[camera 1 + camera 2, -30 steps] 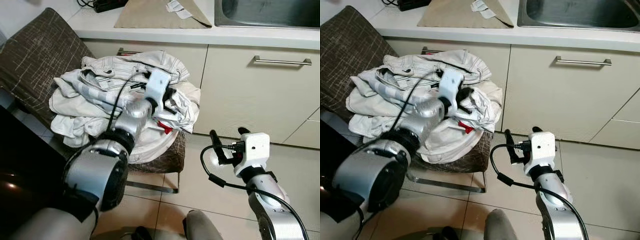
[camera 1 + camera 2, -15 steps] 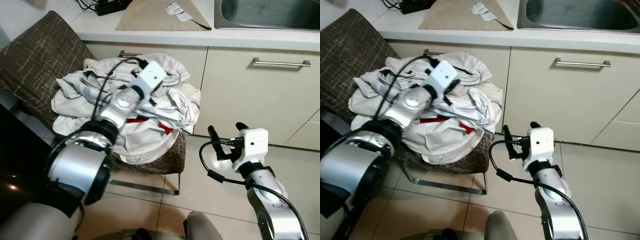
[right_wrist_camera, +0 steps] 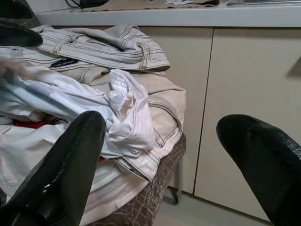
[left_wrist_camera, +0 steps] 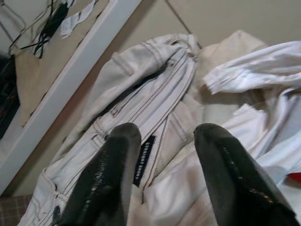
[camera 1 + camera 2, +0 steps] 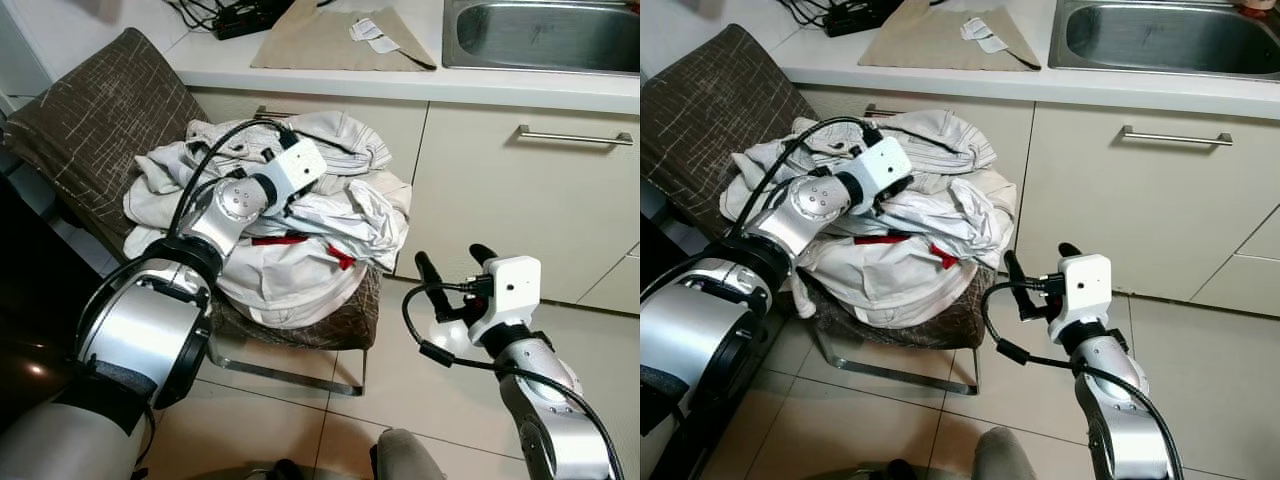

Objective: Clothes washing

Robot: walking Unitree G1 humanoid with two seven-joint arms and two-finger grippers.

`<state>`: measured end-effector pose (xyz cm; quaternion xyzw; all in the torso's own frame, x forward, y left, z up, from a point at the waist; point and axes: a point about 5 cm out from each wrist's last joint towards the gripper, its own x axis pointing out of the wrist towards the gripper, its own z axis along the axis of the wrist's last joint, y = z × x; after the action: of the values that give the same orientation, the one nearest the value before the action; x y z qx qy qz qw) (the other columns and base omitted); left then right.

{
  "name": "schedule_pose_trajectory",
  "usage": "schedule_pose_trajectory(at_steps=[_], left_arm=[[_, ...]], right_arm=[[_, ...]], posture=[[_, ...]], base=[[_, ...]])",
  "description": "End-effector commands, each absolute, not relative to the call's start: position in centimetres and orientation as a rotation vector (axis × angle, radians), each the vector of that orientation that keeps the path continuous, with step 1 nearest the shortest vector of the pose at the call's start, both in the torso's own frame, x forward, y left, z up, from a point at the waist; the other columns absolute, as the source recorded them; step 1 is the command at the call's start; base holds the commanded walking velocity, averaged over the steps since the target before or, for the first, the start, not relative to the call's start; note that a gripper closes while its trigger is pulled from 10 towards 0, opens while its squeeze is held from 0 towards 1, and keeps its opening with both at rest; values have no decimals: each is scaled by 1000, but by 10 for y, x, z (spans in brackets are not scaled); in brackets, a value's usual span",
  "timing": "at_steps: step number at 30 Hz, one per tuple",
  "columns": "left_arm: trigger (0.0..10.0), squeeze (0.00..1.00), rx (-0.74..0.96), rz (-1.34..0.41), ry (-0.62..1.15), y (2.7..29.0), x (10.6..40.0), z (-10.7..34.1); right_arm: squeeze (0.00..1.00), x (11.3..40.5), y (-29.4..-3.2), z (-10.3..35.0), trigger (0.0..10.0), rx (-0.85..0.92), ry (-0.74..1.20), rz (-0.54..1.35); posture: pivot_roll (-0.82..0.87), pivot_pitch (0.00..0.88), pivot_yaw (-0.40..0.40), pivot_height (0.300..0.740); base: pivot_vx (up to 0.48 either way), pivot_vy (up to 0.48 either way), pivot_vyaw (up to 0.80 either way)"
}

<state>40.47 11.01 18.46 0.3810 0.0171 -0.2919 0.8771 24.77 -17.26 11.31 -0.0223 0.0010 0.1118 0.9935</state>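
Observation:
A heap of white and cream clothes [image 5: 300,250] lies on a brown patterned chair [image 5: 90,110] in front of the kitchen cabinets. A bit of red cloth [image 5: 340,258] shows in the heap. My left arm reaches over the heap, its white wrist block [image 5: 297,168] near the top of the pile. The left gripper [image 4: 167,134] is open just above pale jeans with a black label [image 4: 142,160], with nothing between its fingers. My right gripper [image 5: 452,262] hangs open over the floor, to the right of the chair and apart from the clothes.
Behind the chair runs a white counter [image 5: 330,80] with a tan mat [image 5: 330,35], cables and a steel sink [image 5: 540,35]. Beige cabinet doors with a metal handle [image 5: 575,137] stand at right. Tiled floor [image 5: 300,400] lies in front; a dark surface [image 5: 25,330] is at left.
The camera has shifted a little. My left gripper has moved from the right side of the heap back toward the jeans on top. The right gripper has barely moved.

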Motion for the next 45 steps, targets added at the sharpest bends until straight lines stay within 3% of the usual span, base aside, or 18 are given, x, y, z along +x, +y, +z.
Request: schedule_pose_trajectory(at_steps=[1,15,22,33,34,35,36,37,42,43,44,45], left_arm=[[10000,1000,793,-627,17,112,407,194],[10000,1000,874,-650,66,131,405,189],[10000,1000,655,-516,116,140,404,175],[10000,1000,696,-485,138,138,404,168],[10000,890,674,-473,132,138,404,170],[10000,86,632,-475,122,137,405,172],[10000,86,632,-475,122,137,405,172],[10000,0,597,-473,110,135,405,174],[10000,0,584,-524,57,118,404,175],[10000,435,599,-540,53,114,403,175],[10000,435,599,-540,53,114,403,175],[10000,518,614,-549,54,112,402,173]], right_arm=[[0,249,-170,118,10000,-28,-21,234],[0,254,-160,110,10000,-11,-7,253],[0,254,-159,112,10000,0,-32,258],[0,244,-160,117,10000,-16,-51,276],[0,244,-162,116,10000,-21,-46,267],[0,244,-164,116,10000,-25,-43,254],[0,244,-164,116,10000,-25,-43,254],[0,244,-167,115,10000,-31,-41,237],[0,247,-164,115,10000,-29,-42,225],[0,247,-161,114,10000,-27,-41,235],[0,247,-161,114,10000,-27,-41,235],[0,248,-159,114,10000,-23,-43,239]], posture=[[-436,24,151,740],[-405,0,154,740],[-399,0,147,740],[-427,7,150,740],[-436,11,156,740],[-437,14,159,740],[-437,14,159,740],[-438,14,160,740],[-425,12,160,740],[-423,12,161,740],[-423,12,161,740],[-419,15,164,740]], base=[[0,0,0],[0,0,0],[0,0,0],[0,0,0],[0,0,0],[0,0,0],[0,0,0],[0,0,0],[0,0,0],[480,0,0],[480,0,0],[480,0,0]])
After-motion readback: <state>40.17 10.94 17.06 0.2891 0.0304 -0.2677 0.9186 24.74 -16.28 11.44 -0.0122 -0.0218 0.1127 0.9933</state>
